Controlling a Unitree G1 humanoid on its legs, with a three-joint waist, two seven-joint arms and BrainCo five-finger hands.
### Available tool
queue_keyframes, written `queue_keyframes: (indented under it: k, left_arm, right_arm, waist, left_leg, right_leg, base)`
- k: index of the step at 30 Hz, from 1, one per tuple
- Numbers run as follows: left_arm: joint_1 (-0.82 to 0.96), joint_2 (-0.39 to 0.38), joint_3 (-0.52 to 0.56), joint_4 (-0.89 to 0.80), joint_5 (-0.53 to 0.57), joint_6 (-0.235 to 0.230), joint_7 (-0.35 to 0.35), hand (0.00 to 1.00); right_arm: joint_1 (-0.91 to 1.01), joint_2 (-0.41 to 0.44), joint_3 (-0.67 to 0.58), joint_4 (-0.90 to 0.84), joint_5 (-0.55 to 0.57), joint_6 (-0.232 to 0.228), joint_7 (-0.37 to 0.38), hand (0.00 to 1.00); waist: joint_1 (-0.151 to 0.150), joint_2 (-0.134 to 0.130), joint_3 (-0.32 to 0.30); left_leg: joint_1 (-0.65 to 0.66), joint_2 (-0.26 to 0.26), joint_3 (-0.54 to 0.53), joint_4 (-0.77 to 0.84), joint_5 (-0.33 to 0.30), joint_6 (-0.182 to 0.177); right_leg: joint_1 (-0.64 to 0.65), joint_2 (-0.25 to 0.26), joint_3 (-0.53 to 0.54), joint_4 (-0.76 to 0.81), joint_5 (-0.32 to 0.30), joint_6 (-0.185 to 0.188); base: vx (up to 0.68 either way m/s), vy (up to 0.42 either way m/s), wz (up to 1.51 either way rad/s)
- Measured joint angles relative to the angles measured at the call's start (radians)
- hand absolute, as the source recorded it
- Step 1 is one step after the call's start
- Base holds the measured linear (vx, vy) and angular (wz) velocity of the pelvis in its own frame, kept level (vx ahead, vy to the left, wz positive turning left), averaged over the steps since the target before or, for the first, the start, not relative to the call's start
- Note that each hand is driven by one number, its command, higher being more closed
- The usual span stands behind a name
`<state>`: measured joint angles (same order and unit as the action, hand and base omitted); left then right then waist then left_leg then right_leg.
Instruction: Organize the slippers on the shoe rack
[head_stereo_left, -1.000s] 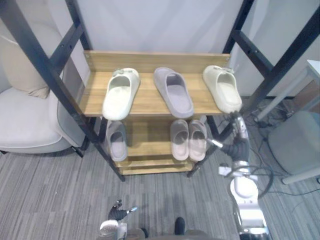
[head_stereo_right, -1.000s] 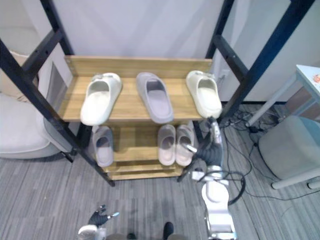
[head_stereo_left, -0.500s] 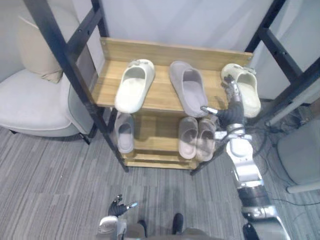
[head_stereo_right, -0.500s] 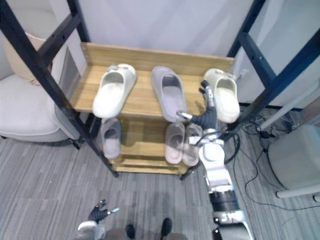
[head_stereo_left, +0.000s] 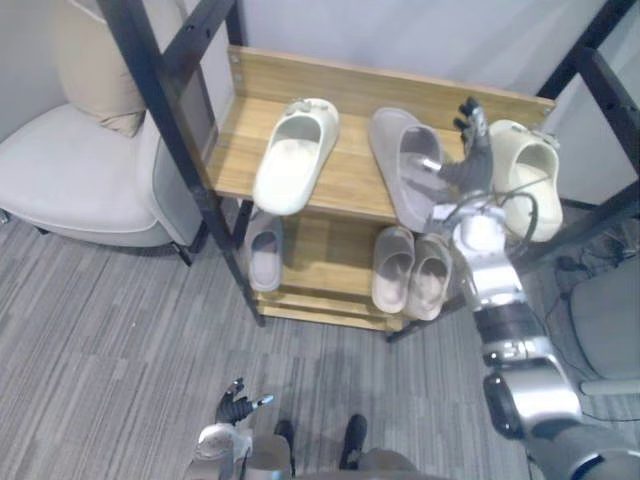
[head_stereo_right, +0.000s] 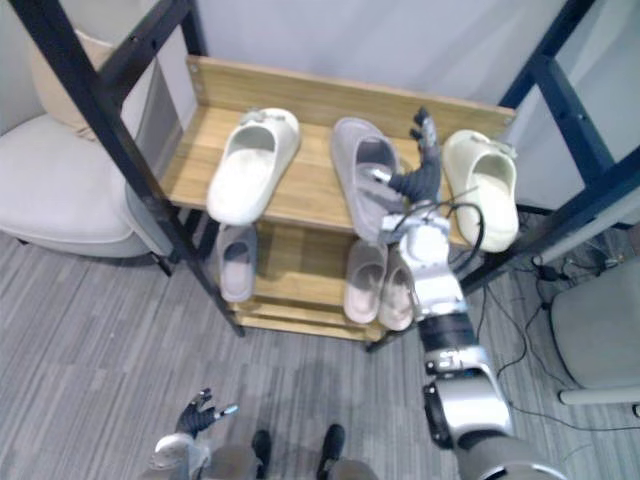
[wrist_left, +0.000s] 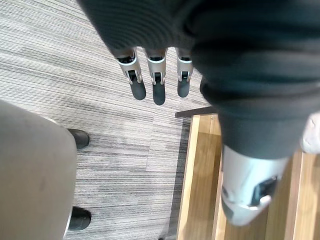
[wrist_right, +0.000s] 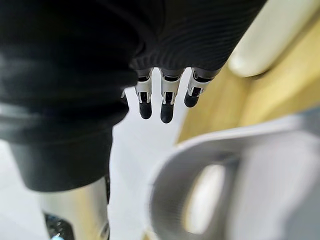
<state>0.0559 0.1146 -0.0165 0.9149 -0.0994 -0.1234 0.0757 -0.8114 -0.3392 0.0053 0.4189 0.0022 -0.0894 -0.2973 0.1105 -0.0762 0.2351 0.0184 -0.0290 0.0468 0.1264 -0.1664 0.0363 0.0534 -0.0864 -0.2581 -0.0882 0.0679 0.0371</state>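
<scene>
Hovering over the top shelf (head_stereo_left: 348, 178) of the wooden shoe rack (head_stereo_left: 350, 92), the right hand (head_stereo_left: 470, 160) sits in the narrow gap between the grey slipper (head_stereo_left: 405, 165) and the right cream slipper (head_stereo_left: 527, 178). Its fingers (wrist_right: 166, 102) are straight and spread, holding nothing. The right wrist view shows the grey slipper's opening just beneath those fingertips, though I cannot tell whether the hand touches it. The grey slipper lies at the middle of the shelf, its heel at the front edge. The right cream slipper is crowded into the right front corner, heel hanging past the edge. The left cream slipper (head_stereo_left: 293, 158) lies tilted, its heel also jutting over the front edge. A bare strip of wood runs between the left cream slipper and the grey one, and more bare wood lies left of the cream slipper by the black frame post (head_stereo_left: 170, 110). On the lower shelf (head_stereo_left: 320, 252) a single grey slipper (head_stereo_left: 263, 253) lies at the left, and a pair of pale slippers (head_stereo_left: 410, 272) lies side by side at the right, with open board between them. The left hand (head_stereo_left: 235, 405) hangs low over the grey carpet (head_stereo_left: 110, 340), well apart from the rack, its fingers (wrist_left: 158, 86) relaxed and empty. A pale armchair (head_stereo_left: 70, 185) stands just beside the rack's left side.
</scene>
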Motion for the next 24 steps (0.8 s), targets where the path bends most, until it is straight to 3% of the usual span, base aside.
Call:
queue_keyframes:
  k: [11,16,24]
  left_arm:
    - [-0.005,0.001,-0.003,0.000,-0.019,0.000,0.001,0.00]
    - [-0.010,-0.001,-0.006,0.000,-0.020,0.000,0.005,0.00]
    - [-0.012,-0.001,-0.014,0.002,-0.020,0.005,0.008,0.00]
  right_arm:
    - [-0.144,-0.016,-0.007,0.119,-0.001,0.029,-0.054,0.00]
    - [-0.152,-0.016,-0.079,0.120,-0.003,0.035,-0.076,0.00]
    - [-0.034,-0.011,-0.142,-0.047,-0.077,0.060,-0.109,0.00]
  waist:
    - [0.009,0.000,0.002]
    - [0.007,0.006,0.015]
    - [-0.003,0.013,0.020]
  left_leg:
    - [-0.019,0.000,-0.016,0.001,0.000,0.000]
    - [-0.018,-0.001,-0.030,0.021,-0.001,0.000]
    - [-0.018,0.000,-0.048,0.033,-0.001,0.000]
  right_leg:
    - [-0.013,-0.001,-0.017,0.000,-0.001,0.001]
    - [0.001,-0.002,-0.025,0.000,-0.001,0.001]
    - [0.001,-0.003,-0.039,0.017,-0.009,0.008]
  base:
    - [0.01,0.005,0.05]
    - [0.00,-0.003,0.02]
    - [-0.01,-0.014,0.01]
